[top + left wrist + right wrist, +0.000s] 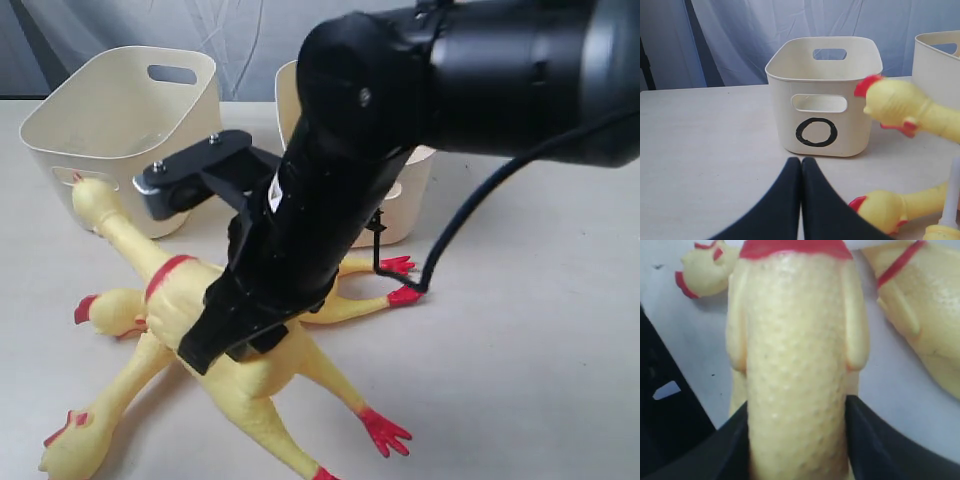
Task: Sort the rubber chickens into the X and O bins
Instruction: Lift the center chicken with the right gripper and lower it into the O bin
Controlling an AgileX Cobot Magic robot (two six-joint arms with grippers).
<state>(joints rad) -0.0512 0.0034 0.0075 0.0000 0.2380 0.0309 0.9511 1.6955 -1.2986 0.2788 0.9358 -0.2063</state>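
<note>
My right gripper [796, 410] is shut on the bumpy yellow body of a rubber chicken [795, 340]. In the exterior view that gripper [235, 350] holds its chicken up over a pile of chickens [190, 300]; the gripped one's neck stretches to a head [90, 200] in front of the left bin [120, 120]. Two more heads [100, 310] [65, 440] lie lower left. My left gripper [801, 161] is shut on nothing, low over the table, facing the O bin [822, 100]. The second bin [410, 190] sits behind the right arm, its mark hidden.
The black right arm [450, 60] fills the upper middle of the exterior view. Red chicken feet [385, 432] [400, 292] stick out to the right of the pile. A grey curtain hangs behind the bins. The second bin's wall [940, 65] shows beside the O bin.
</note>
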